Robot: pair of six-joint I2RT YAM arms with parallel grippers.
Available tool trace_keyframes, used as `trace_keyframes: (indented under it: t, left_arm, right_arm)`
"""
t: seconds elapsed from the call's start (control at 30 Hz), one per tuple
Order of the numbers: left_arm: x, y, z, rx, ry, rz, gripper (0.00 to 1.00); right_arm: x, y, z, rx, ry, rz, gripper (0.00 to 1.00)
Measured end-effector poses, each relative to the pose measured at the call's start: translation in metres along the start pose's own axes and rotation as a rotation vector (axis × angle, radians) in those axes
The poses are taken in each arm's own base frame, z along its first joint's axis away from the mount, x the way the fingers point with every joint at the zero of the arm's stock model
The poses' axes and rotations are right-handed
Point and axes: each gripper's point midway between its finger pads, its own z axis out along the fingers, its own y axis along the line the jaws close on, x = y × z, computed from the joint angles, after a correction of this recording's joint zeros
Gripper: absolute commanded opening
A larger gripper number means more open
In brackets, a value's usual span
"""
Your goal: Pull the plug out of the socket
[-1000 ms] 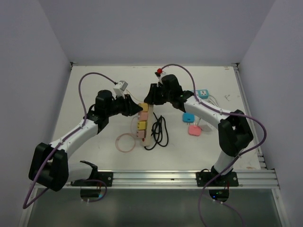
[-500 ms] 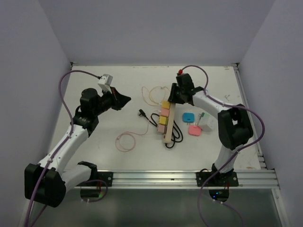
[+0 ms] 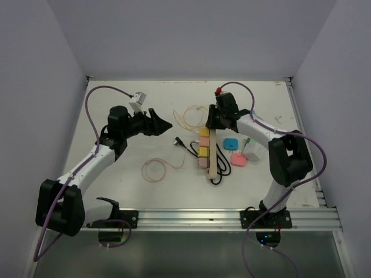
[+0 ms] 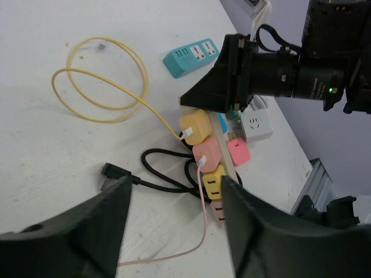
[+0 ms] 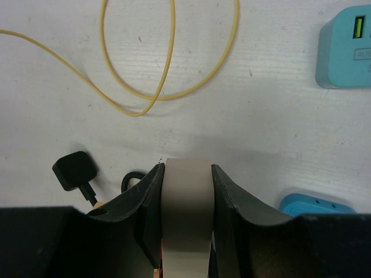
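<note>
currently | right gripper [image 5: 185,174] pinching power strip [image 3: 213,165] end | left gripper [image 4: 174,188] spread, empty | black plug [image 4: 110,171] seemingly loose on table [image 3: 261,98]

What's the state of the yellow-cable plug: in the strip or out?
In. The yellow plug sits seated on the power strip next to the pink plug; the left gripper is open and apart from it.
</note>
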Motion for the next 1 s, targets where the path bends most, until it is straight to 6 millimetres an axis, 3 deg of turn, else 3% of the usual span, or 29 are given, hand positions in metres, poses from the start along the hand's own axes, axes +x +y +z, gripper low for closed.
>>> trace_keyframes:
  t: [0.07,0.2,0.37,0.83,1.0]
  left_arm:
    - [0.010,-0.007,0.007,0.018,0.031,-0.019,0.90]
    - [0.035,-0.032,0.025,0.084,0.102,-0.025,1.00]
    - [0.055,-0.038,0.041,0.088,0.151,-0.061,1.00]
    - [0.065,-0.054,0.082,0.069,0.173,-0.055,0.89]
    - [0.068,-0.052,0.093,0.047,0.176,-0.053,0.79]
  right_arm:
    - [0.000,0.004,-0.003,-0.025,-0.004,0.001,0.00]
    - [0.000,0.010,-0.009,-0.067,-0.013,0.001,0.00]
    - [0.000,0.022,-0.016,-0.137,-0.020,0.014,0.00]
    - [-0.010,0.052,-0.041,-0.293,-0.056,0.067,0.00]
    - [-0.009,0.055,-0.045,-0.313,-0.058,0.068,0.00]
